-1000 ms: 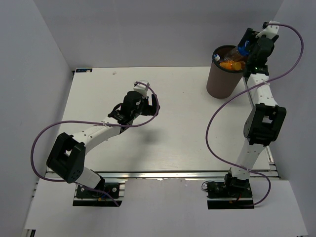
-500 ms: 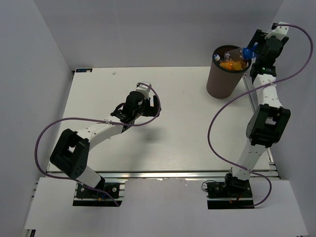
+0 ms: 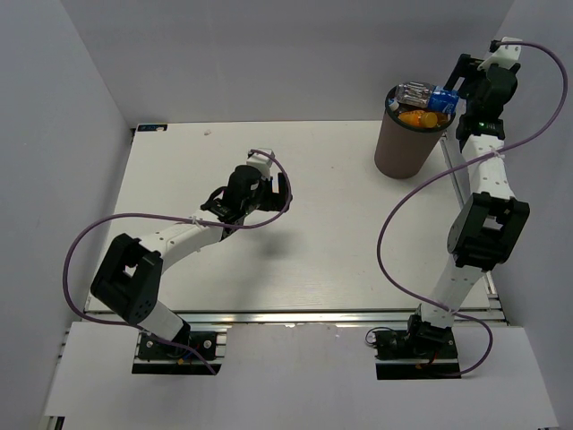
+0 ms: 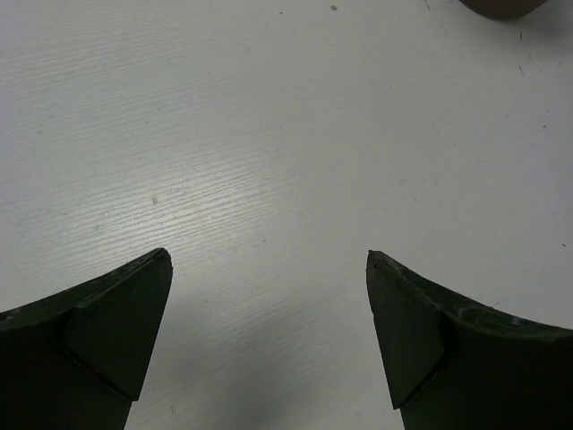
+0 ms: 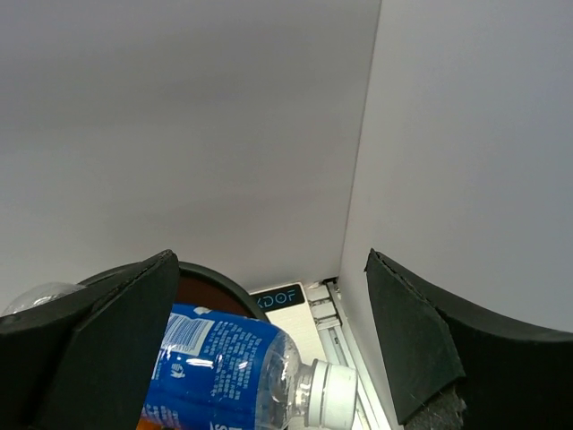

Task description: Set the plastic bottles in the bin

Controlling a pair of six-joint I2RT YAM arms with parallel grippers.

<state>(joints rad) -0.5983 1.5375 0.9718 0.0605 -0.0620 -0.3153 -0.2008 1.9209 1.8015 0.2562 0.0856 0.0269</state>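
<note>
The right fingers stand wide apart and grip nothing. Just below them lies the clear bottle with the blue label, on its side, its white cap pointing toward the wall. Part of it sits behind one finger, so I cannot tell whether it touches that finger. From above, this bottle rests across the mouth of the bin, high at rim level and on top of an orange bottle already inside. Its cap end reaches over the rim on the arm's side.

The left fingers are also spread and empty, hovering over bare counter well away from the bin.

The risk, as I judge it, is that the labelled bottle has not truly dropped in. It is round and perched on the pile, so it could roll over the rim and fall behind the bin or onto the counter. A brush from the right fingers as they pull away could tip it out, or rock the tall bin itself
</note>
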